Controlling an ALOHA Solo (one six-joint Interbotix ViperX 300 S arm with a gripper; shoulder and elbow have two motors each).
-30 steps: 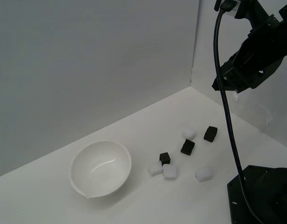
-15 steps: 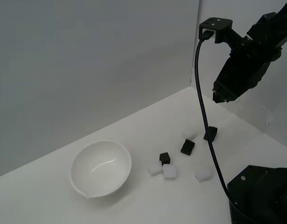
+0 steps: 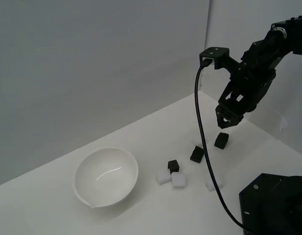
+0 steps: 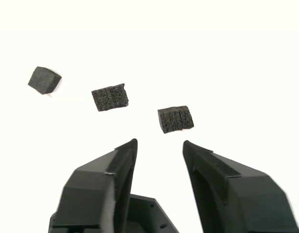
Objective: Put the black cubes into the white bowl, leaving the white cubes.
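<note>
Bowl point(image 3: 106, 176) holds nothing; end effector point(image 4: 159, 144) gapes wide above black cubes point(image 4: 175, 119).

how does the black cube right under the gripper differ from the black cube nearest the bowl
The black cube under the gripper lies farthest from the white bowl, with no white cube against it; the black cube nearest the bowl sits right beside two white cubes. The open gripper hovers above the first, not the second. Both are small, matte, black and resting on the table.
</note>
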